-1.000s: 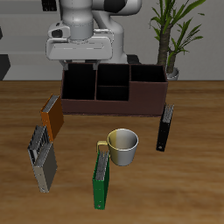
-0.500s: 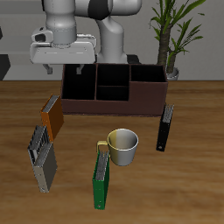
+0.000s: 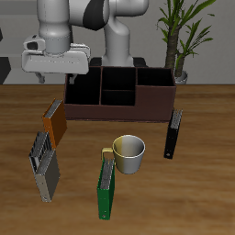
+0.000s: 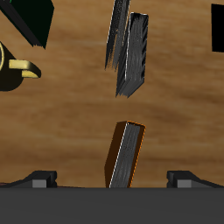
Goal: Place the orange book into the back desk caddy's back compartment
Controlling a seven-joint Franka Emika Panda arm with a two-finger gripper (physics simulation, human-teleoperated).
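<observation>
The orange book (image 3: 55, 122) stands upright on the table, in front of one end of the back desk caddy (image 3: 119, 112). It also shows in the wrist view (image 4: 125, 156), edge-on between my two fingers (image 4: 39, 178). The caddy is a low reddish-brown box, and its back compartment (image 3: 117, 79) is the rear small middle cell, black inside and empty. My gripper (image 3: 57, 81) is open and empty. It hangs above and a little behind the orange book, beside the caddy's end.
A green book (image 3: 107, 188) stands near the table's front edge beside a pale mug (image 3: 129, 153). A black book (image 3: 173, 134) stands in front of the caddy's other end. A grey book stands nearer the front than the orange book. A potted plant (image 3: 176, 37) stands at the back.
My gripper has moved sideways from above the caddy to above the orange book's side of the table, still open. No object has moved.
</observation>
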